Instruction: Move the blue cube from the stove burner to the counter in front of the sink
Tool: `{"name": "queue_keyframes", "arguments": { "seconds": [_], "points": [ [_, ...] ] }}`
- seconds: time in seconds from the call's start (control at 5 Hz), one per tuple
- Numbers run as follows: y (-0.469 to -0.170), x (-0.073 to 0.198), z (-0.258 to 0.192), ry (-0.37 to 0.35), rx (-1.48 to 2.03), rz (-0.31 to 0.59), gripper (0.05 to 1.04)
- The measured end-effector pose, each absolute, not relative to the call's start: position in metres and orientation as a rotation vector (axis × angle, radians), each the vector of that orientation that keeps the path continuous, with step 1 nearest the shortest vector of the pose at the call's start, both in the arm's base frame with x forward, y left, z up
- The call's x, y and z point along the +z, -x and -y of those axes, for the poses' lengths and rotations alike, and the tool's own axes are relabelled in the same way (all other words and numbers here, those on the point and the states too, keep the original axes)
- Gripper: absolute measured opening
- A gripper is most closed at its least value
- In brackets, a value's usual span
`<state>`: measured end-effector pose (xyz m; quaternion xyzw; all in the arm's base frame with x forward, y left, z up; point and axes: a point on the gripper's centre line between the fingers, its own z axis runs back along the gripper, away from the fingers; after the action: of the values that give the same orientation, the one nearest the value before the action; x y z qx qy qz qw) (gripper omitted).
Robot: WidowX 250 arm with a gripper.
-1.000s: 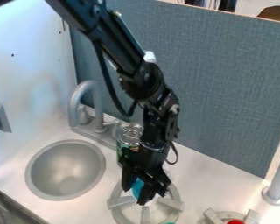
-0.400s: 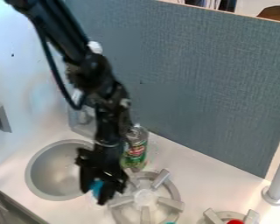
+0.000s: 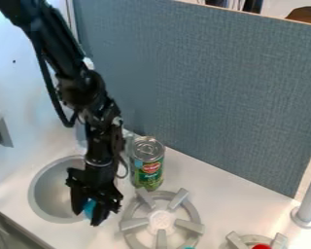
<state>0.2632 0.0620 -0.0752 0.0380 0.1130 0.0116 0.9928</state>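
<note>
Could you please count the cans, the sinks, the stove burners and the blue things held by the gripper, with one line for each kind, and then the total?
Can: 1
Sink: 1
Stove burners: 2, one whole and one cut off by the edge
Blue thing between the gripper's fingers: 1
Total: 5

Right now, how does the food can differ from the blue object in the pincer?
The food can stands upright on the counter, just behind the stove burner; the blue object is held in the pincer, by the sink.
The food can has a silvery lid and a green label with a red patch; the blue object's visible part is plain blue.
The food can's shape is clear; the blue object's is mostly hidden.
</note>
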Motion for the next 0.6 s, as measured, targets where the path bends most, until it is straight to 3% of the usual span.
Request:
{"name": "queue_keyframes", "arguments": {
  "seconds": [0.2, 0.6],
  "points": [
    [-0.2586, -0.0965, -0.0611, -0.064, 0.003, -0.282, 0.643],
    [-0.2545, -0.1004, -0.0549, -0.075, -0.011, -0.303, 0.692]
  ]
}}
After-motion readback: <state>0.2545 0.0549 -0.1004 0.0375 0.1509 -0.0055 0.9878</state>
